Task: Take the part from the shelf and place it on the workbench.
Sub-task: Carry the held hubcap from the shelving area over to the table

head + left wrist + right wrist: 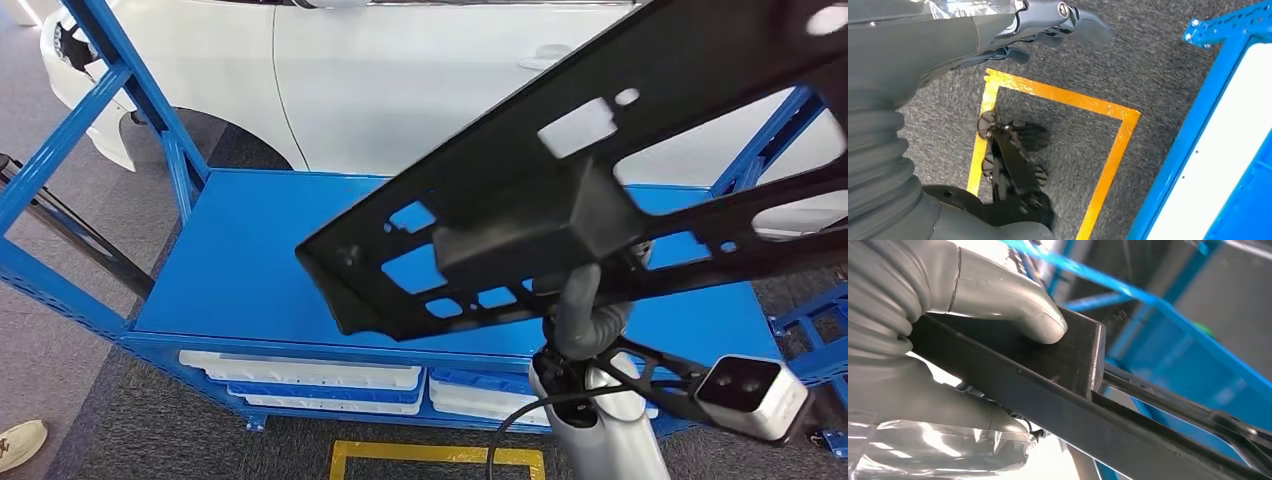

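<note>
The big flat black plastic part [560, 190] looks matt and smooth. The blue painted metal shelf [260, 260] shines. The grey carpet floor [1143, 60] looks rough.

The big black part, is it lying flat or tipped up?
Tipped. In the head view the black part slants above the blue shelf, its far end higher, held by the right robot hand.

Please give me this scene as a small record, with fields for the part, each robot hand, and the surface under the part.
part: black perforated panel, tilted, lifted above the shelf
right robot hand: grips the panel's raised block, thumb pressed on it
left robot hand: holds nothing, hangs over grey carpet with yellow tape
surface: blue shelf top, bare
background: white car
</note>
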Controlling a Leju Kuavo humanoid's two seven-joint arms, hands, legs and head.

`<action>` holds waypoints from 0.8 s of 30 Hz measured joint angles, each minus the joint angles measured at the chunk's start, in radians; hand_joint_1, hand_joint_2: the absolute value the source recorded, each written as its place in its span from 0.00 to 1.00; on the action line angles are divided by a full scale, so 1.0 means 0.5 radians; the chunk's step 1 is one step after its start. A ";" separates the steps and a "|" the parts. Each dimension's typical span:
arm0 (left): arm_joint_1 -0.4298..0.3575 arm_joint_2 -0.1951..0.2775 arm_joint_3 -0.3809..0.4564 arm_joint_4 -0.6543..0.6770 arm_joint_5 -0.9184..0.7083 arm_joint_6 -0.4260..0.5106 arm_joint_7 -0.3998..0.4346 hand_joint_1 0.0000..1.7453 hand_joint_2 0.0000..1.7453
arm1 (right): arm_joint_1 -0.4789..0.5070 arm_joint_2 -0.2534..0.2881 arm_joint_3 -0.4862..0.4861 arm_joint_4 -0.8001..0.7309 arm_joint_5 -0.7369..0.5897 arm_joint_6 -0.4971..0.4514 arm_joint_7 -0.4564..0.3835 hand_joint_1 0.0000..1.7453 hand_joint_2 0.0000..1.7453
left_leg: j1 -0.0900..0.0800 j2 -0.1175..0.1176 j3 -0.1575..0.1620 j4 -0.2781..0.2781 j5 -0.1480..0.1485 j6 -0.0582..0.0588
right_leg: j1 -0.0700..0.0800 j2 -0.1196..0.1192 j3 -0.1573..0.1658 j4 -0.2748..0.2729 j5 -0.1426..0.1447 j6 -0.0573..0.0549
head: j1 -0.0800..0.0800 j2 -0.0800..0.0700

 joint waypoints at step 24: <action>0.007 0.014 0.027 0.000 0.000 0.080 0.021 0.00 1.00 | -0.062 -0.011 0.646 0.618 0.028 0.043 -0.001 1.00 1.00 | 0.009 0.006 -0.119 -0.123 0.125 -0.023 | -0.032 -0.012 0.153 -0.058 -0.082 0.012 | 0.009 0.000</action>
